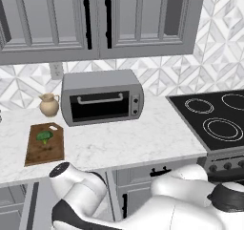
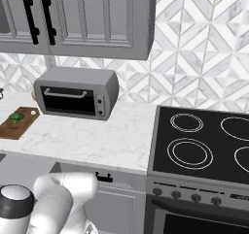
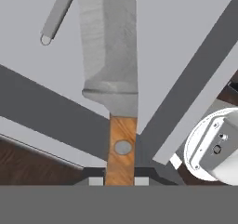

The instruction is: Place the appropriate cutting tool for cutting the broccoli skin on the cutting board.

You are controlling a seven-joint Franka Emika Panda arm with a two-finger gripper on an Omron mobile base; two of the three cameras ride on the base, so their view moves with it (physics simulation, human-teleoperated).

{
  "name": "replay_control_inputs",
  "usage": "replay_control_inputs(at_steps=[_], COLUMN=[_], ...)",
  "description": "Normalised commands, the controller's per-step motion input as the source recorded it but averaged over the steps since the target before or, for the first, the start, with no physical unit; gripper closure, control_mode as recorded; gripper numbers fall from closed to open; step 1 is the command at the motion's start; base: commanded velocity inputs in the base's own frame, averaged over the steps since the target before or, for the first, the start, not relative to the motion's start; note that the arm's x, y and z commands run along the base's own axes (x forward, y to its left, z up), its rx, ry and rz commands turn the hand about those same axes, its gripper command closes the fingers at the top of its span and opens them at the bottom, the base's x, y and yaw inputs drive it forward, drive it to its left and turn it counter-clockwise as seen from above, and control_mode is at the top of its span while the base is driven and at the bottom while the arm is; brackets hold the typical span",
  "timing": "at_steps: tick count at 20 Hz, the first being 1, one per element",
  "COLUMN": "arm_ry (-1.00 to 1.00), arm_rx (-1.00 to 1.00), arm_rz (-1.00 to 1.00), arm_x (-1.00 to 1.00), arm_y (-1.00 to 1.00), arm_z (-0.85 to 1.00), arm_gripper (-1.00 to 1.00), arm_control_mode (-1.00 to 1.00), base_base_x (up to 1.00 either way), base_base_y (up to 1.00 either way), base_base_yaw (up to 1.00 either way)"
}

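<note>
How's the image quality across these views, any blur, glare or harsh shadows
Left base view: flat, even lighting, slightly soft; the broccoli on the cutting board casts almost no shadow. Right base view: equally soft, no glare on the stovetop. Hand view: the knife sits sharp and close, its blade evenly lit, without glare.

Silver-bladed knife [image 3: 111, 51] with orange-brown handle; bright green broccoli [image 1: 45, 136] on dark brown cutting board [image 1: 45, 152]
</note>
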Motion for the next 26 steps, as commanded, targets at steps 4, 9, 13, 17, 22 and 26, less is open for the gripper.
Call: replay_control_inputs(at_steps=[4,9,13,17,22,26], arm_ry=[0.08,0.11,0.05,0.02,0.03,-0.01], arm_rx=[0.0,0.0,0.0,0.0,0.0,0.0], arm_rz=[0.2,0.16,0.18,0.18,0.17,0.14], arm_x=[-0.36,-0.36,-0.04,0.21,0.82,1.0], arm_y=[0.09,0.13,0.12,0.22,0.37,0.54], arm_z=[1.0,1.0,1.0,1.0,0.81,0.04], arm_gripper=[1.0,1.0,1.0,1.0,1.0,1.0], arm_control_mode=[-1.0,-1.0,-1.0,-1.0,-1.0,-1.0], base_base_x=[0.0,0.0,0.0,0.0,0.0,0.0], base_base_y=[0.0,0.0,0.0,0.0,0.0,0.0], base_base_yaw=[0.0,0.0,0.0,0.0,0.0,0.0])
